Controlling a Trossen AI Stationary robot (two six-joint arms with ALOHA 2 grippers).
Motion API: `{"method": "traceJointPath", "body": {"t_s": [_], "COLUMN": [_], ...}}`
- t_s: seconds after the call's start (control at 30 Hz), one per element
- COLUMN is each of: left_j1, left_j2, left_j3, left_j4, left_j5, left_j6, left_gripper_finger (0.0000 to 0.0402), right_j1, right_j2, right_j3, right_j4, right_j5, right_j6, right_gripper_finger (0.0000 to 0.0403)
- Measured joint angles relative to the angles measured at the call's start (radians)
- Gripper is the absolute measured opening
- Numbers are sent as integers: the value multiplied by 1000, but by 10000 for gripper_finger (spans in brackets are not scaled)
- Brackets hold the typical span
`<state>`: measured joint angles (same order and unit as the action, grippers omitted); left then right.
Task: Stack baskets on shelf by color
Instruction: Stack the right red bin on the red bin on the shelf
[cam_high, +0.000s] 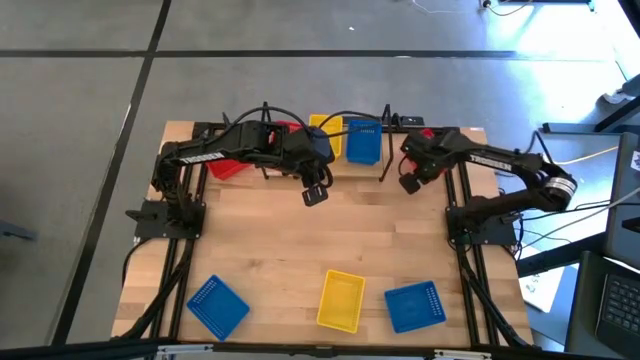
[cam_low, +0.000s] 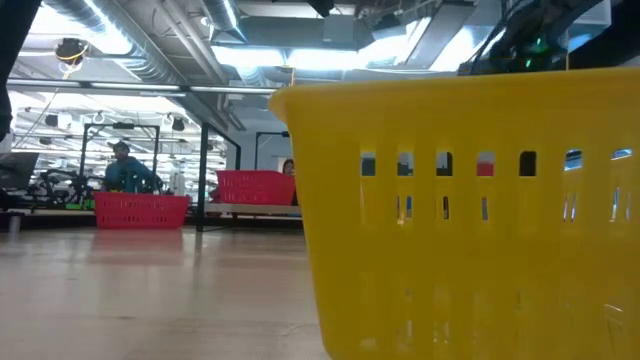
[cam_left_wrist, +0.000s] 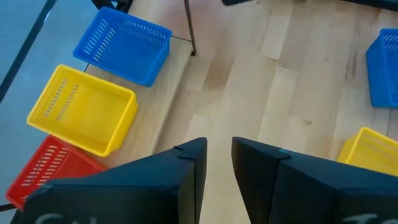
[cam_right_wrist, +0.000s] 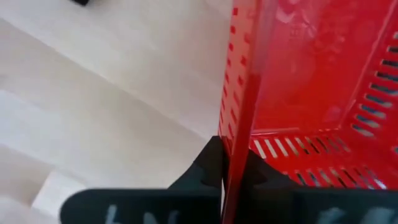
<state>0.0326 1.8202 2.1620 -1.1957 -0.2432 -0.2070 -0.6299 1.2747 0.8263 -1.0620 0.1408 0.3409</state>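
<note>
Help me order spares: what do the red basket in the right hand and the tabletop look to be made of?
Red basket: seemingly moulded plastic, glossy and slightly translucent, with punched slots; the right hand is shut on its thin wall. Tabletop: apparently light wood, joined in strips with visible grain, satin finish.

Glossy plastic baskets (cam_left_wrist: 84, 116), pale wood table (cam_high: 300, 250)

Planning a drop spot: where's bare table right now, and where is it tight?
Free: the wide middle of the table, between the arms and the front row. Small gaps between the front blue basket, yellow basket and second blue basket. Crowded: the shelf at the back, with baskets and both arms.
</note>
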Motion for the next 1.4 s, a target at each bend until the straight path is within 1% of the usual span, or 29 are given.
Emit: {"method": "traceJointPath", "body": {"t_s": [0.17, 0.3, 0.43, 0.53, 0.6, 0.67, 0.83, 0.93, 1.03, 1.17, 1.27, 1.4], "left_j1": [-1, 0, -1, -1, 0, 0, -8, -14, -23, -44, -55, -61], "left_j2": [0, 0, 0, 0, 0, 0, 0, 0, 0, 0, 0, 0], "left_j3": [0, 0, 0, 0, 0, 0, 0, 0, 0, 0, 0, 0], "left_j4": [0, 0, 0, 0, 0, -2, -48, -70, -70, -31, 33, 111], "left_j5": [2, 1, 2, 1, 1, 1, 1, 1, 0, -3, -6, -7], "left_j6": [0, 0, 0, 4, 4, 4, 4, 14, 127, 405, 586, 714], "left_gripper_finger": [67, 67, 67, 67, 67, 67, 67, 67, 67, 67, 67, 67], "right_j1": [71, 140, 225, 299, 351, 401, 533, 593, 636, 671, 683, 693], "right_j2": [-75, -117, -132, -132, -132, -132, -116, -90, -54, 4, 50, 105], "right_j3": [102, 206, 338, 431, 482, 521, 577, 599, 608, 609, 609, 609], "right_j4": [-174, -276, -376, -412, -411, -408, -394, -366, -349, -360, -369, -370], "right_j5": [125, 196, 272, 305, 305, 304, 300, 253, 220, 205, 205, 211], "right_j6": [71, 115, 156, 140, 74, -27, -286, -397, -493, -661, -785, -896], "right_gripper_finger": [1, 0, 0, 0, 0, 0, 0, 0, 0, 0, 0, 0]}}
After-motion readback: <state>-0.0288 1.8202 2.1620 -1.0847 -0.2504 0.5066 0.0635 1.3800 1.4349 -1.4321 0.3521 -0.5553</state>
